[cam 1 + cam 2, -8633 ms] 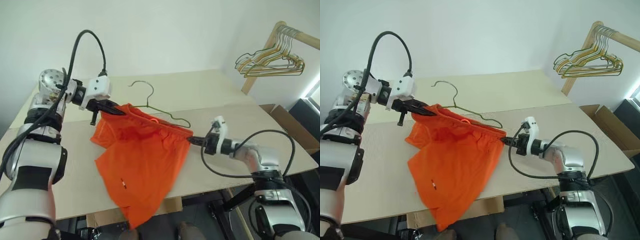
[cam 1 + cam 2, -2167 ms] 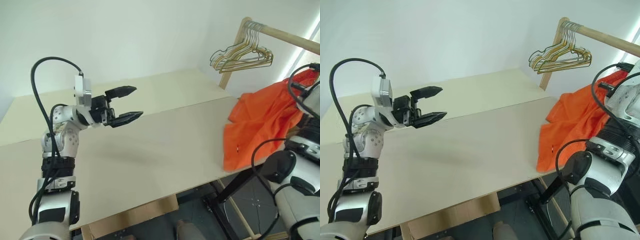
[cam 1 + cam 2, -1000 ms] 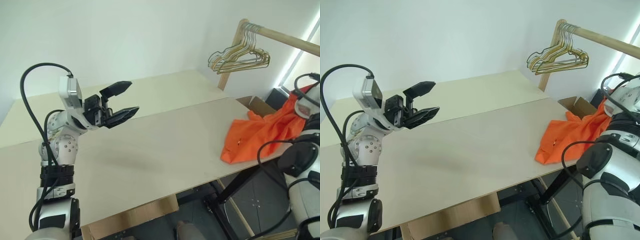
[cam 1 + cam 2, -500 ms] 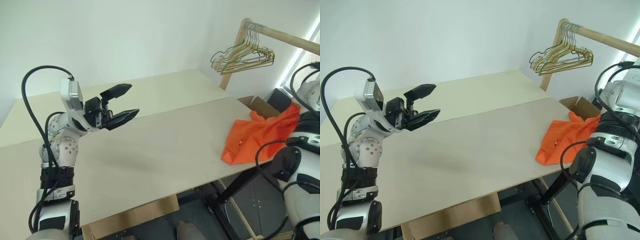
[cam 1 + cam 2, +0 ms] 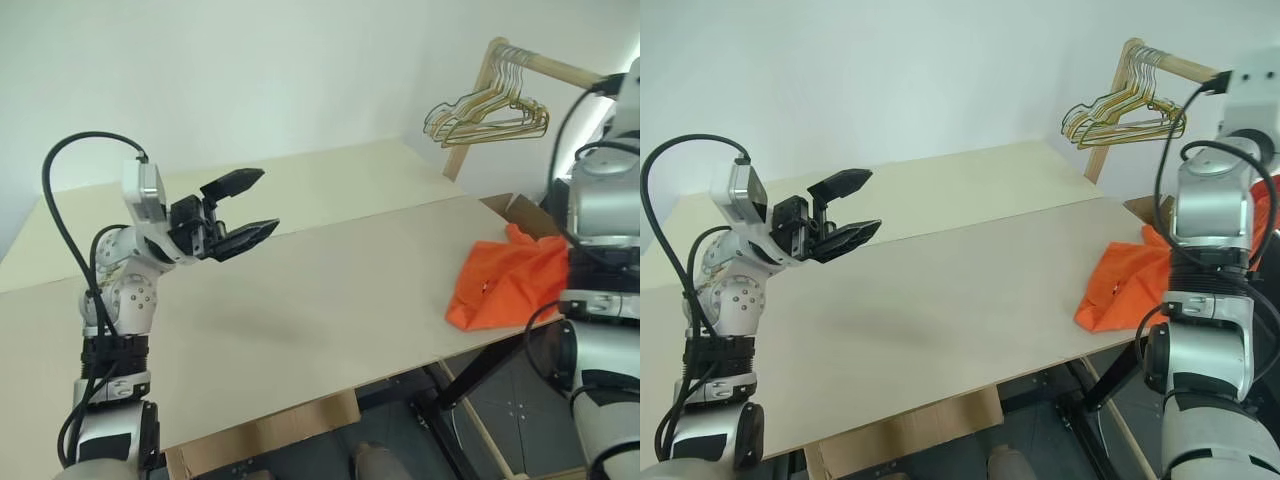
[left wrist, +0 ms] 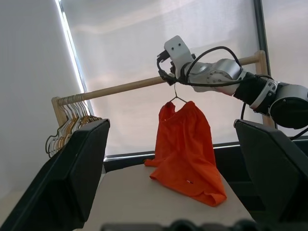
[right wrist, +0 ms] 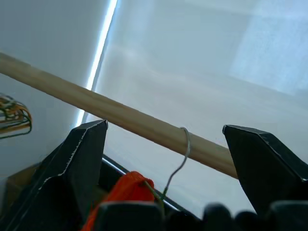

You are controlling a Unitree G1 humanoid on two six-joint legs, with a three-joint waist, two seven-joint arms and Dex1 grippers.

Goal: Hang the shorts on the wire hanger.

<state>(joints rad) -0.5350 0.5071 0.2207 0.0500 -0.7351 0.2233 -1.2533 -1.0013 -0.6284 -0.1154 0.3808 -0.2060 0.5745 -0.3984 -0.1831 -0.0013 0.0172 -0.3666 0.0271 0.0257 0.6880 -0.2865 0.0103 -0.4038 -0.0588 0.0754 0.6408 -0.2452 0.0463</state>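
Shorts (image 6: 185, 144) hang on the hanger (image 7: 177, 166), whose hook is over the wooden rail (image 7: 134, 120), so the task looks done or nearly so. In the left wrist view the orange cloth drops from the hook below the rail, and its lower end rests bunched on the table (image 5: 330, 290) at the far right edge, at about 3 o'clock in the head views. The hanger's body is mostly hidden inside the cloth, so I cannot tell whether the waistband sits evenly on both of its shoulders; only the hook and a short run of green wire show.

Right gripper (image 7: 166, 168) is released: its 2 fingers stand wide apart, with the hook and the rail between and beyond them, touching neither as far as I can see. It holds nothing. The left gripper (image 5: 250, 205) is also spread and empty, poised over the table at about 9 o'clock, well apart from the shorts.

A bunch of spare hangers (image 5: 490, 110) sits at the rail's other end, at about 1 o'clock, apart from the hung pair.

What is left, by my judgement: drawing the right arm clear of the rail without snagging the hook.
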